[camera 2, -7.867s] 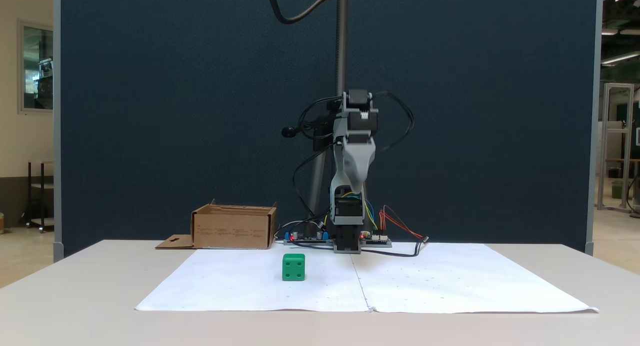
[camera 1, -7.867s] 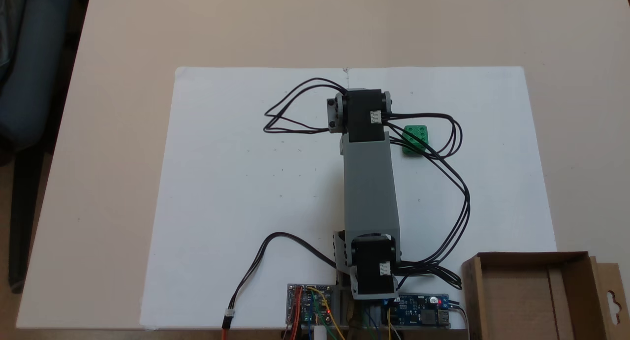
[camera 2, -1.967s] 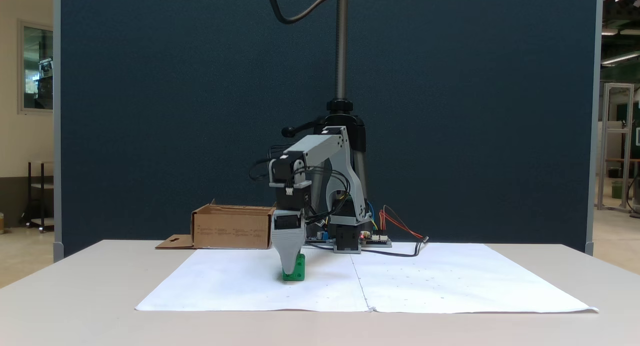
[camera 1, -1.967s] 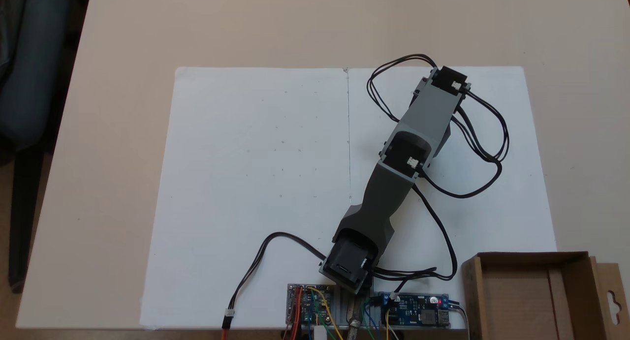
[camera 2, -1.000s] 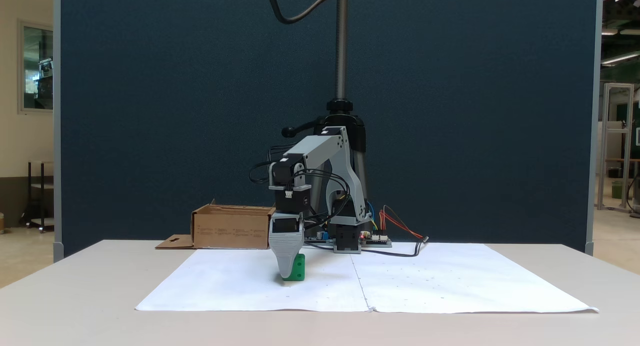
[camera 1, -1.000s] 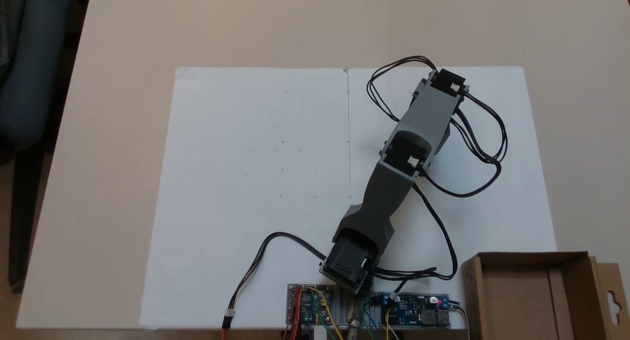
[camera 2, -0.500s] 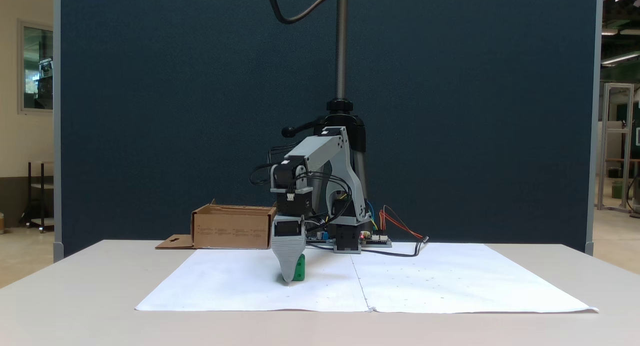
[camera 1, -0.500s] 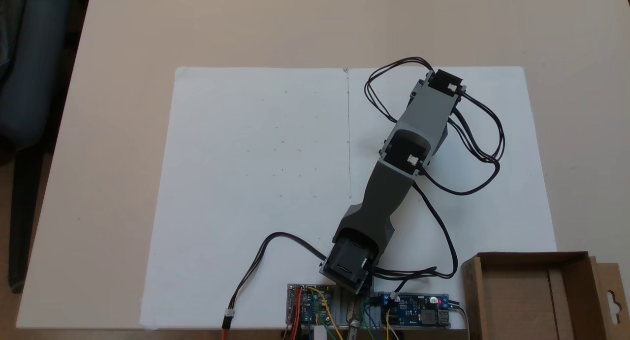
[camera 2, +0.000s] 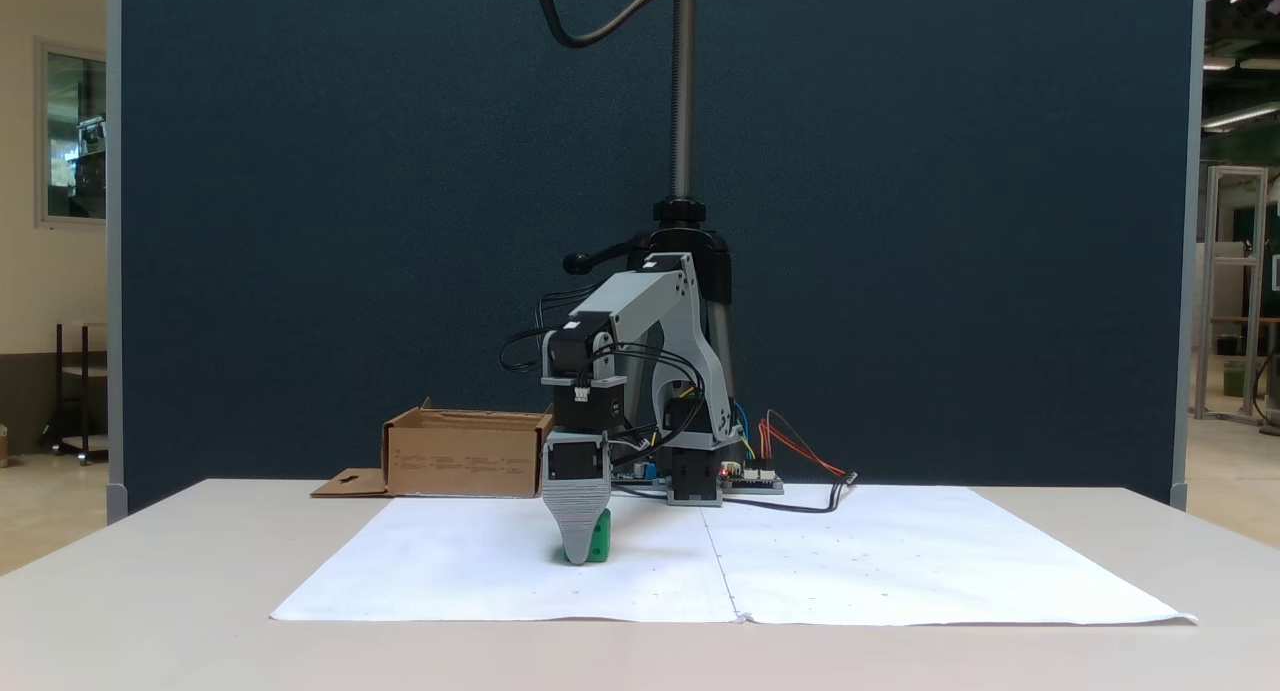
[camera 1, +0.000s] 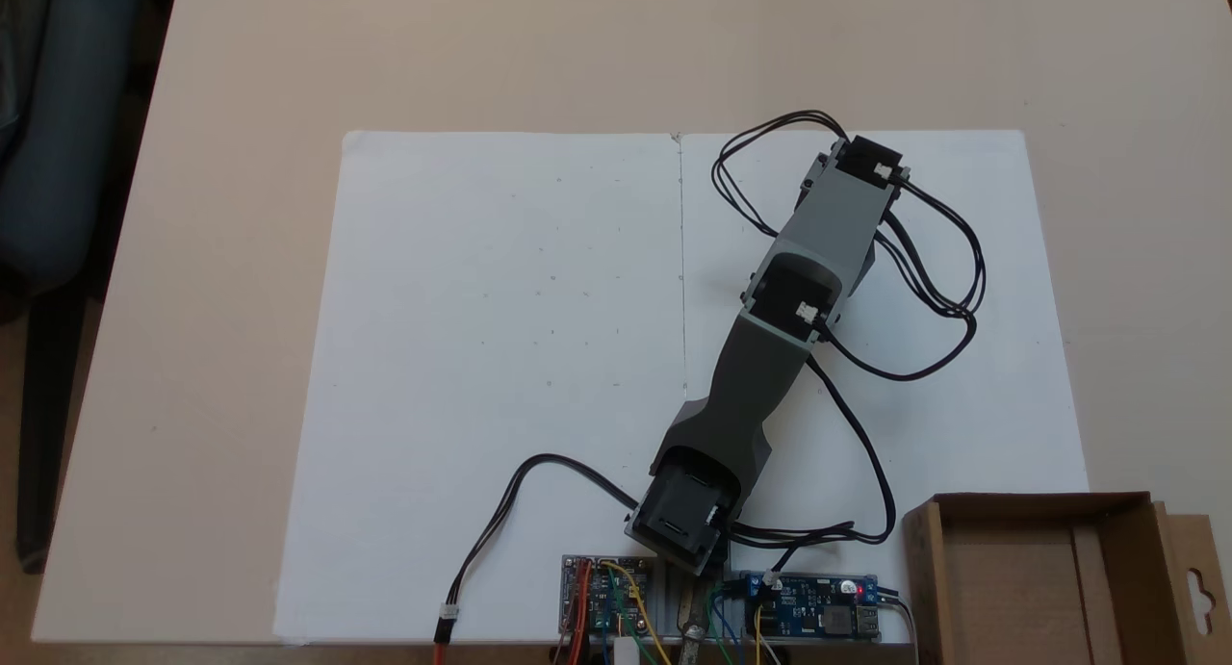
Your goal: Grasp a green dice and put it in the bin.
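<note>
The green dice (camera 2: 599, 537) sits on the white paper, left of the arm's base in a fixed view. My gripper (camera 2: 578, 555) points straight down at it, tip near the paper. The grey front jaw covers most of the dice, leaving only its right side showing. The other jaw lies behind the front one, so I cannot tell how they stand. From above, the grey forearm (camera 1: 835, 213) reaches to the far right of the paper and covers what is under it. The bin (camera 1: 922, 569), a brown cardboard box, stands open by the arm's base (camera 2: 465, 463).
Circuit boards (camera 1: 818, 617) and loose black cables (camera 1: 929, 290) lie around the base. The white paper sheet (camera 1: 481, 357) covers the table's middle. A dark blue partition (camera 2: 300, 221) and a camera pole (camera 2: 683, 81) stand behind the arm.
Over the last second the gripper hardly moved over the dice. The dice stays on the paper. Before that, the wrist moved right seen from above.
</note>
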